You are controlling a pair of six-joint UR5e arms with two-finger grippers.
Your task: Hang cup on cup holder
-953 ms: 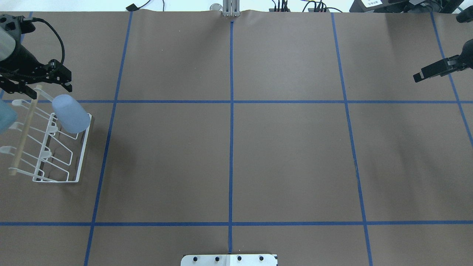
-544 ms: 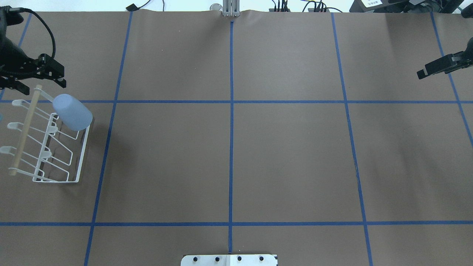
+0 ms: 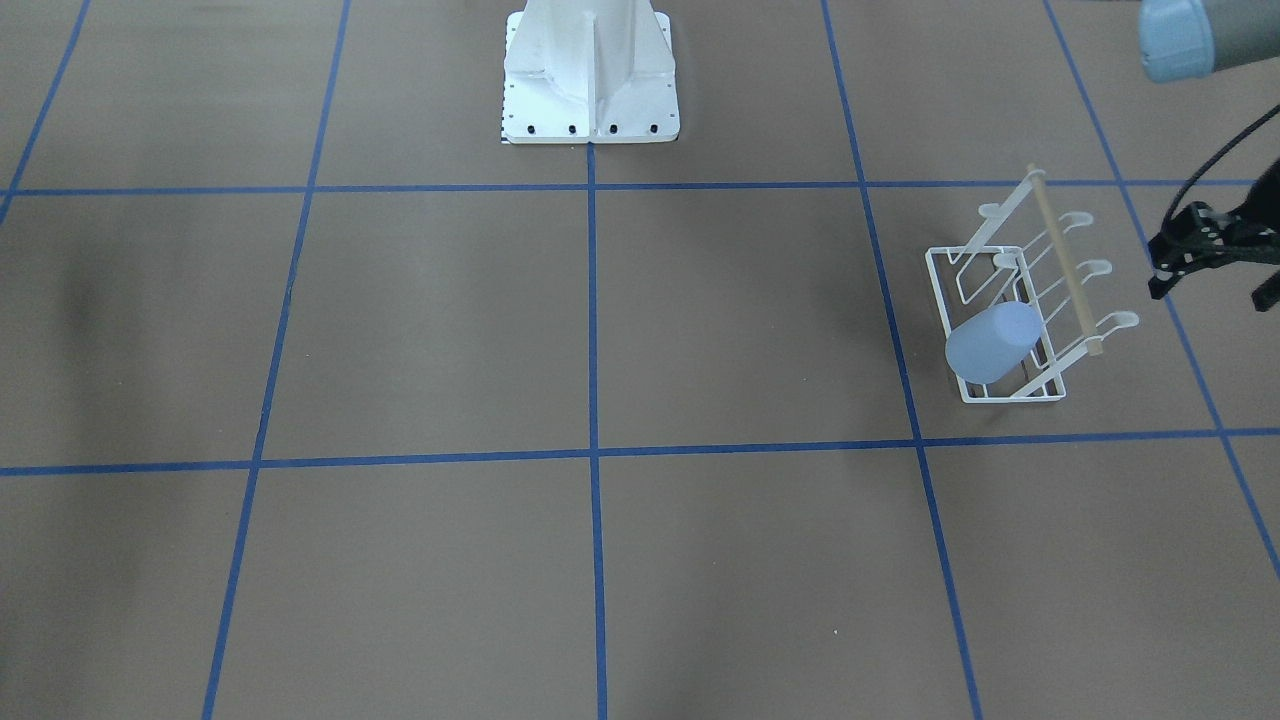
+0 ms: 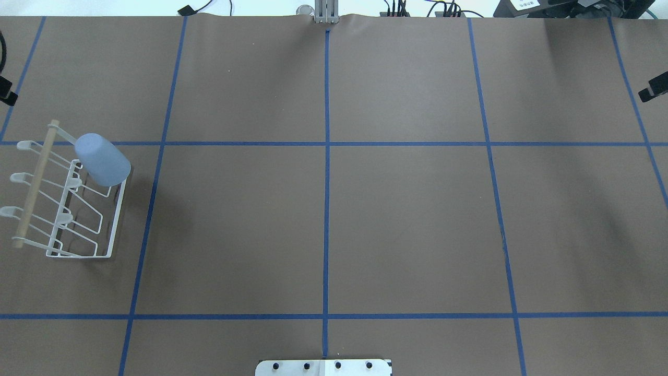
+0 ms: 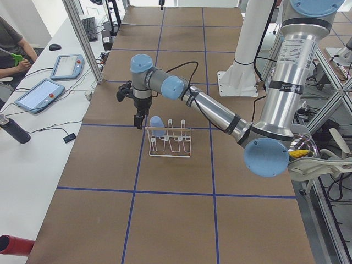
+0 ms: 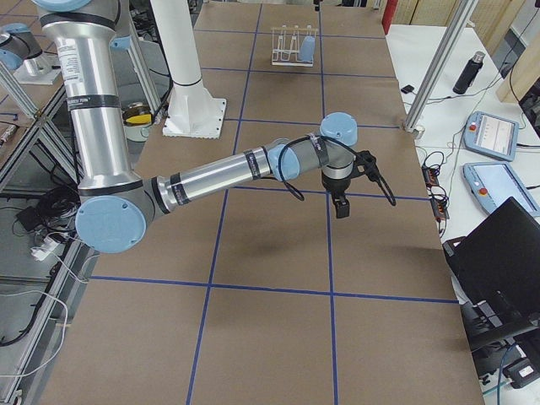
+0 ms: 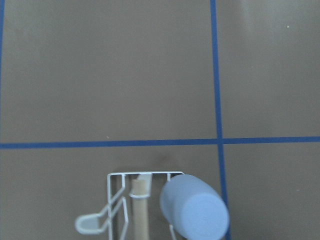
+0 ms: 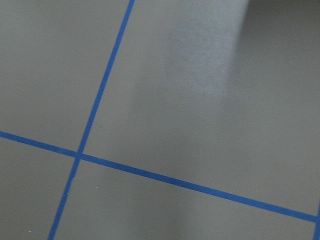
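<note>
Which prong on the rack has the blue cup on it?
The cup holder's end prong farthest from the robot's base, on the row facing the table's middle, wears the cup; the others are bare.

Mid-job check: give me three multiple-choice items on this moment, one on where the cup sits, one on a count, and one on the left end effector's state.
1. Where is the cup relative to the cup holder?
A. On the table beside it
B. Hung at its end farthest from the robot
C. Hung at its end nearest the robot

2. How many cups are in view?
A. One
B. Two
C. Three

3. The left end effector is:
A. Shut on the cup
B. Open, apart from the cup holder
C. Shut on the cup holder

Answers:
1 B: the overhead view shows it tilted, bottom up, over the far end.
2 A: only one pale blue tumbler shows in any view.
3 B: the front-facing view shows its fingers spread and empty, off to the side.
</note>
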